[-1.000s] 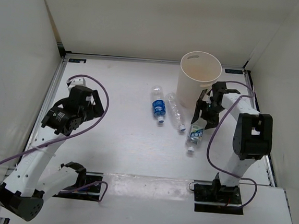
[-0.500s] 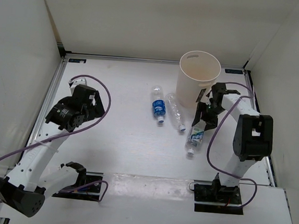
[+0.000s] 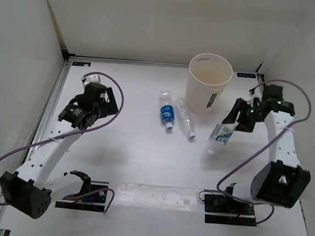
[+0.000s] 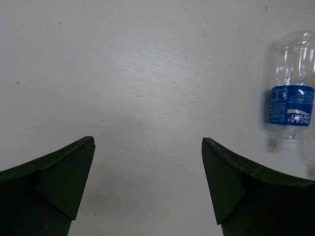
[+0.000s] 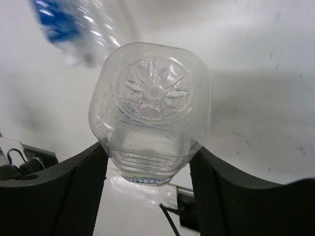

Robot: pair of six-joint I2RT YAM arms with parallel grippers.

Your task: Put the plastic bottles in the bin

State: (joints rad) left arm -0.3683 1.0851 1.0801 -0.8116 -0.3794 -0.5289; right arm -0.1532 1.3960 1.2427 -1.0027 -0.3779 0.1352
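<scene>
Right gripper (image 5: pixel 149 164): clamps green-white bottle (image 3: pixel 221 136) by its base.
Left gripper (image 4: pixel 147 142): spread, empty.
Risk: bottle slipping, or clipping the bin (image 3: pixel 203 97).

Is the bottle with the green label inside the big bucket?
No, it is out. The right gripper holds the green-label bottle tilted, cap down, beside the bin, not in it.

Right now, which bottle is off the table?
The green-label bottle, clamped by its base in the right fingers, cap tilted down. The blue-label bottle and the plain bottle lie flat on the table.
</scene>
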